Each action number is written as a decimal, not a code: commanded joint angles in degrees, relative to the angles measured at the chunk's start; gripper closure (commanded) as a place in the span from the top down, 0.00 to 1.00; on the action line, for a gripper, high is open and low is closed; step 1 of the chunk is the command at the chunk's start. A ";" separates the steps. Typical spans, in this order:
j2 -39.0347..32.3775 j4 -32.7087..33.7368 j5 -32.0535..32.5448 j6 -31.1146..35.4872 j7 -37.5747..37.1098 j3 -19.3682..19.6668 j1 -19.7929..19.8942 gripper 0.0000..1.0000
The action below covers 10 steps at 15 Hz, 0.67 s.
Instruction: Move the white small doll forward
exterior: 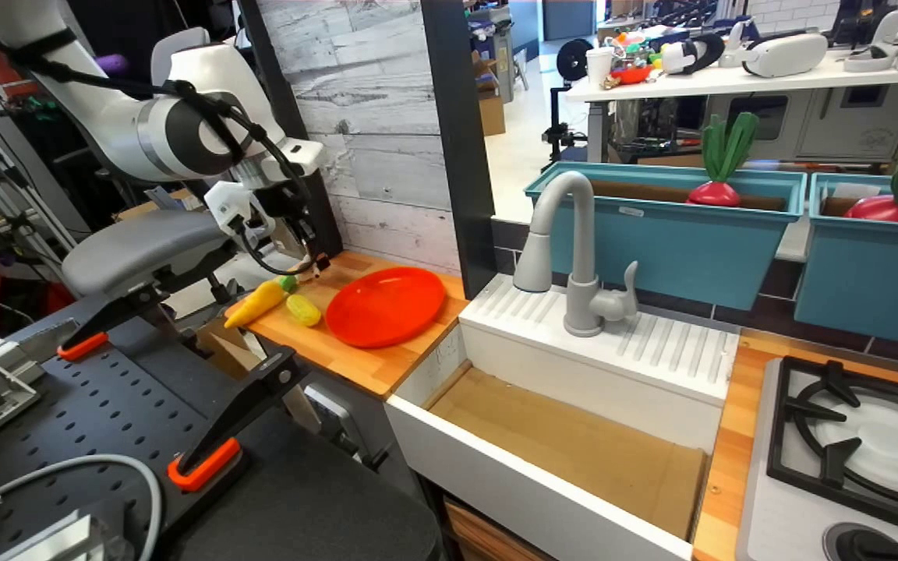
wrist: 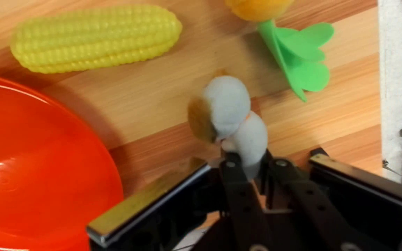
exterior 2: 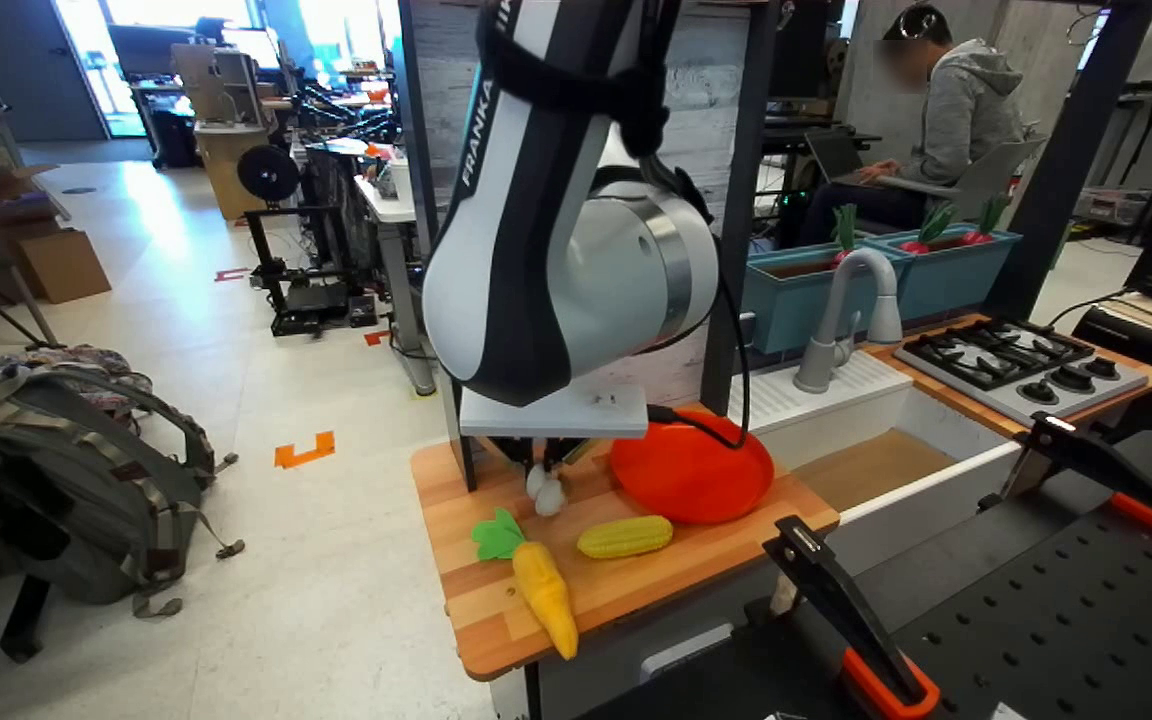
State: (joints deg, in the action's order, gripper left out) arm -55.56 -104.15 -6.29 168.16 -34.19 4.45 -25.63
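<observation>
1. gripping appears to be done: the pincer (wrist: 252, 163) is clenched around one end of the white small doll (wrist: 227, 104), grasping it firmly enough, by the look of it, to carry it.
2. the forward move and the letting go seem to be what is left; no goal is marked, so nobody can tell from these views how much of the way is covered.
3. the doll is beside the red-orange plate (wrist: 44, 164), apart from its rim, and nearer to that plate than the leaves of the toy carrot (exterior 2: 544, 595) are.
4. relative to the pincer, the doll is between the two fingertips (wrist: 230, 165), its rounded white part sticking out past them.
5. the toy corn (wrist: 96, 38) is near the plate too, apart from the doll.
6. whether the doll touches the desk (wrist: 152, 104) or hangs just above it cannot be told.
</observation>
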 commanded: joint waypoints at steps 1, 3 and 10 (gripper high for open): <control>6.80 -9.20 -0.53 5.09 1.66 0.90 -2.42 0.03; 9.59 -13.04 -0.69 6.62 2.67 0.87 -2.99 0.03; 19.09 -25.84 -0.22 6.00 7.88 -0.16 -1.68 0.03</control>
State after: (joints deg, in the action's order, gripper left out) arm -40.94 -123.93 -6.30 173.25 -29.37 4.48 -27.81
